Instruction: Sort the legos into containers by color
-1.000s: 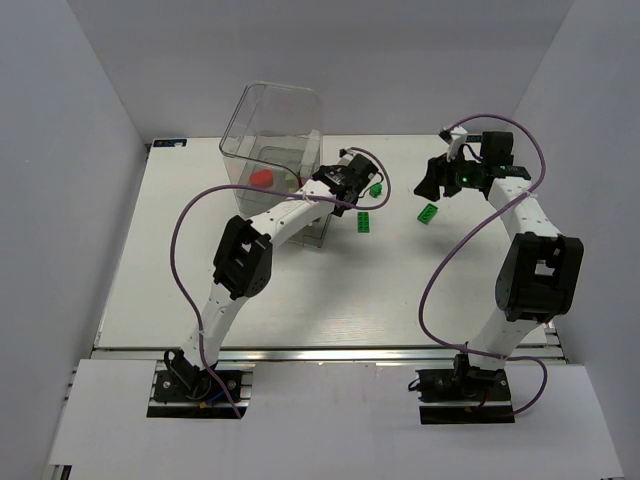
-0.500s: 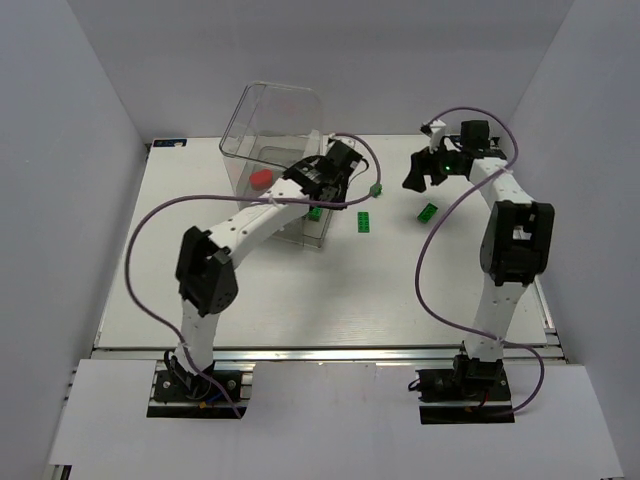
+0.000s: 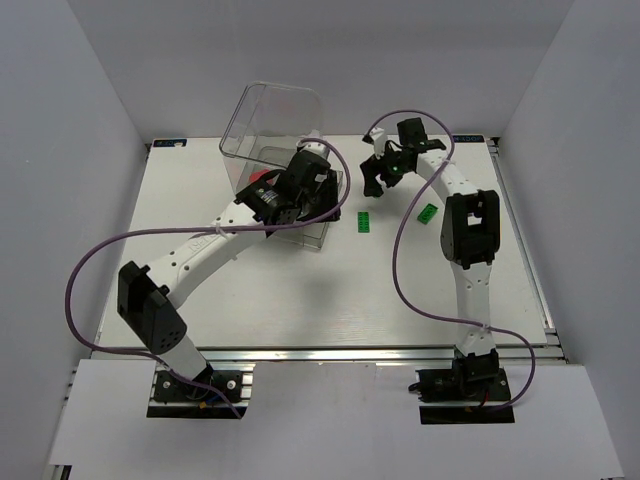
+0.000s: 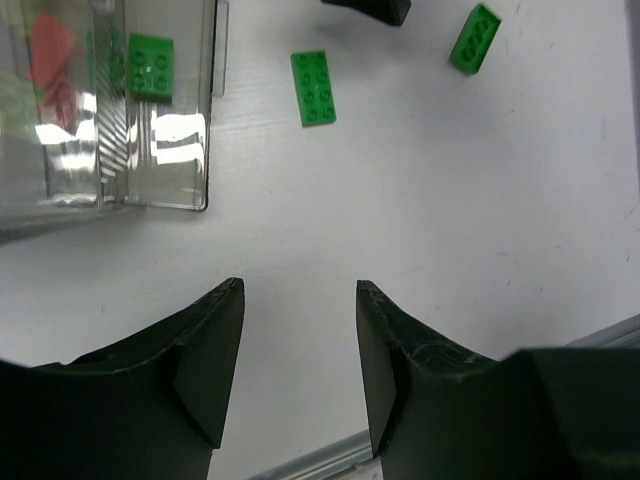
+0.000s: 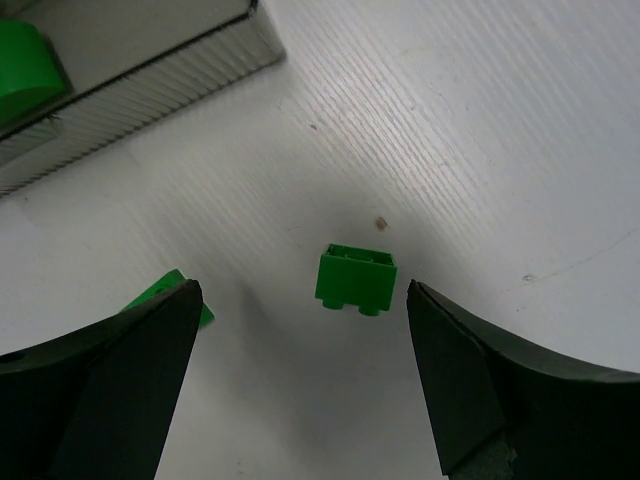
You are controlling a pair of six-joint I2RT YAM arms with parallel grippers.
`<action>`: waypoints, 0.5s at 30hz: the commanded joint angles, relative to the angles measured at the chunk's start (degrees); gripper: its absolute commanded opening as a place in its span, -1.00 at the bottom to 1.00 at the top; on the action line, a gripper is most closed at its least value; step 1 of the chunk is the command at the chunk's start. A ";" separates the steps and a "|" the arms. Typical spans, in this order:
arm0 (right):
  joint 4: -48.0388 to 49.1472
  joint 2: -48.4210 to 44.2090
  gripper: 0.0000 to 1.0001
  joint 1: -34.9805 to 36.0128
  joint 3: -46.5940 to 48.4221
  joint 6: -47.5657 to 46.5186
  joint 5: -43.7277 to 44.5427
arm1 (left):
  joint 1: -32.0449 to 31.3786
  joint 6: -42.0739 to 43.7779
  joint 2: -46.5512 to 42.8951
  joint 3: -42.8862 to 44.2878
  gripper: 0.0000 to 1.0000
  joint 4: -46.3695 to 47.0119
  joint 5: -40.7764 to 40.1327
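Top cam: both grippers are positioned at the far-centre of the table (image 3: pixel 300 290), next to the clear box (image 3: pixel 270 120).
The left gripper (image 3: pixel 322 203) is seen at the box's near right corner, with the wrist overlapping the box wall. A red brick (image 3: pixel 262 177) is partly visible inside the box, beside that wrist. The right gripper (image 3: pixel 373 182) is held just right of the box. A green brick (image 3: pixel 365 221) is seen on the table near both grippers. A second green brick (image 3: pixel 427 212) is seen further right, close to the right arm.

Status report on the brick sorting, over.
Left gripper open, empty, near the clear box. Right gripper open, over a small green brick. Two more green bricks loose on table. Nothing blocking.
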 commanded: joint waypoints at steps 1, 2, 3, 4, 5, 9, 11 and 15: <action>-1.45 0.96 0.76 -0.08 0.88 -0.52 5.05 | -0.38 -1.94 -4.76 -1.96 0.18 -0.28 0.59; -1.27 1.23 0.76 0.19 0.71 -0.52 5.84 | -0.38 -2.21 -5.20 -2.40 0.18 -0.45 0.50; -1.01 1.40 0.75 0.54 0.62 -0.52 6.89 | -0.38 -2.30 -5.47 -3.10 0.19 -0.45 0.41; -0.75 1.58 0.74 0.37 0.44 -0.43 7.51 | -0.38 -2.38 -5.91 -3.36 0.19 -0.54 0.41; -0.48 1.67 0.73 0.89 0.00 -0.34 8.30 | -0.38 -2.65 -5.91 -3.63 0.18 -0.80 0.50; 1.62 1.93 0.63 1.42 -0.88 -0.87 9.01 | -0.38 -3.18 -6.35 -4.42 0.19 -0.45 0.59; 2.24 2.28 0.50 1.68 -0.88 -0.87 8.92 | -0.38 -3.52 -6.62 -4.68 0.18 -0.19 0.76; 3.47 2.64 0.36 1.77 -1.14 -0.69 7.43 | -0.38 -4.14 -7.23 -5.48 0.19 0.25 1.03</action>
